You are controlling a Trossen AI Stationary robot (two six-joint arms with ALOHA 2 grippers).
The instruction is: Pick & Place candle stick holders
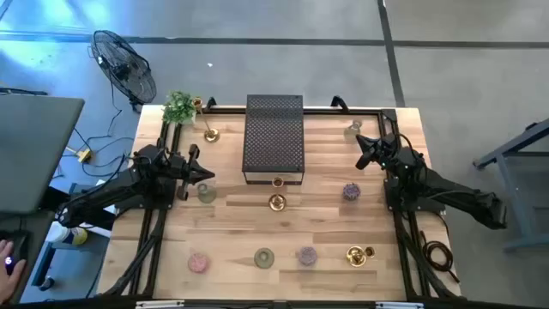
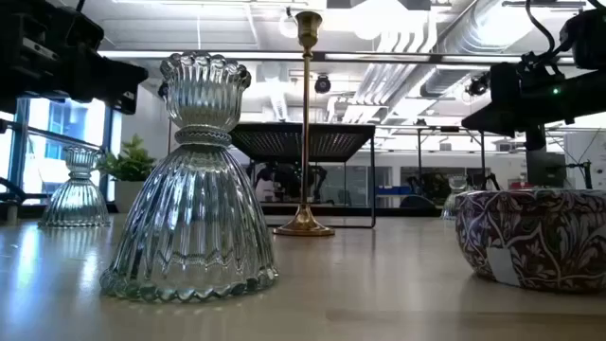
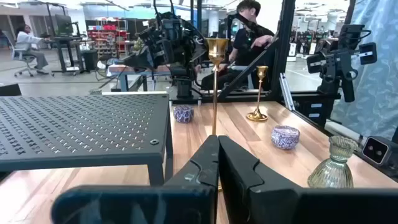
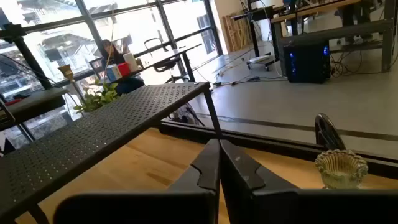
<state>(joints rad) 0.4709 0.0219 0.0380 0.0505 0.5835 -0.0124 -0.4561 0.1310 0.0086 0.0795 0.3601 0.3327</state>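
Table (image 1: 326, 232): a pale wooden top; every place below is given from the black perforated box.
Black perforated box (image 1: 274, 139): stands at the middle of the far side, with both arms flanking it.
Potted plant (image 1: 178, 106): off the box's far left corner — not part of the job.
Candle stick holders (image 1: 276, 202): none moved yet by the look of it. A gold one stands just in front of the box; another gold one (image 1: 211, 135) is just left of it. A clear glass one (image 1: 207, 193) lies front-left, near the left arm, and a purple cup (image 1: 351, 191) front-right. A pink cup (image 1: 198, 262), a green one (image 1: 263, 257), a purple one (image 1: 307, 255) and a gold piece (image 1: 357, 255) line the near edge, well away from the box.
Left gripper (image 3: 217, 163): raised beside the box's left side, fingers pressed together, holding and touching nothing.
Right gripper (image 4: 219, 163): raised beside the box's right side, likewise pressed together and empty.
Step in hand: probably choosing a first holder. To do it well, spread the fingers before descending, come straight down on the nearest glass cup, and leave the slim gold stems — they look easy to tip.
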